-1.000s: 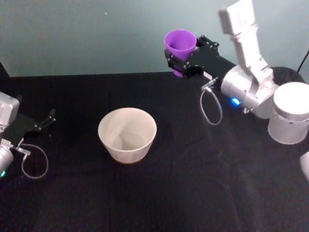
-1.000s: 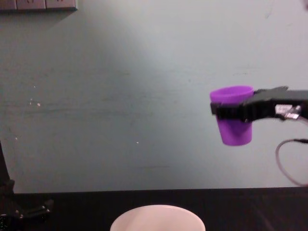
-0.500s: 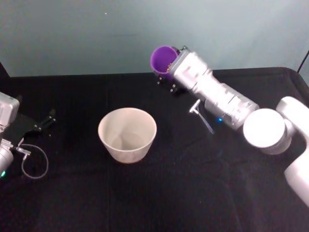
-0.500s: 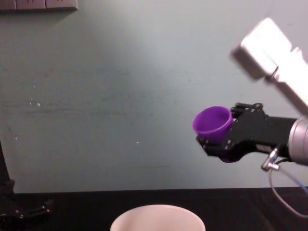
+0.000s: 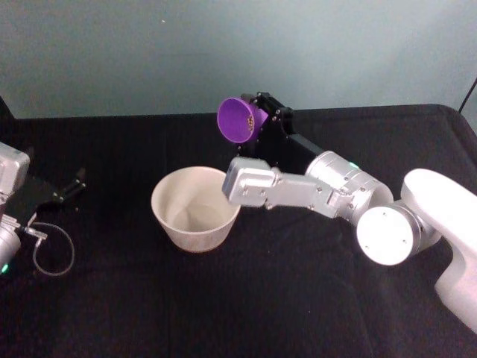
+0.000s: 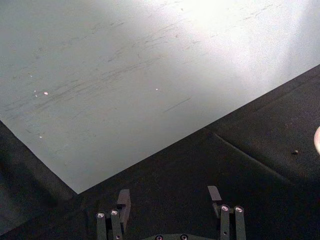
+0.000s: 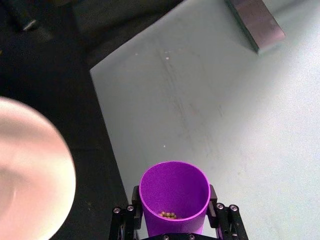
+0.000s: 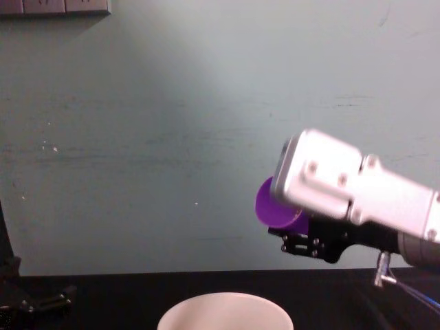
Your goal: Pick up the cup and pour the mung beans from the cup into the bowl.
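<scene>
My right gripper [image 5: 257,128] is shut on the purple cup [image 5: 238,119], which is tipped on its side with its mouth toward the left, held in the air above and just right of the off-white bowl [image 5: 196,206]. In the right wrist view a few mung beans [image 7: 167,215] lie inside the cup [image 7: 173,197], and the bowl's rim [image 7: 30,175] shows beside it. The chest view shows the cup [image 8: 275,209] above the bowl [image 8: 225,313], partly behind my right arm. My left gripper [image 5: 68,187] rests open on the table at the far left, also seen as [image 6: 170,197].
The black table [image 5: 261,298] carries the bowl near its middle. A grey-green wall [image 5: 149,52] stands behind the table's far edge. My right arm [image 5: 358,209] crosses the table from the right, close to the bowl's right rim.
My right arm swung left and down toward the bowl, and the wrist rolled, tipping the cup from upright to nearly on its side. The left arm has not moved.
</scene>
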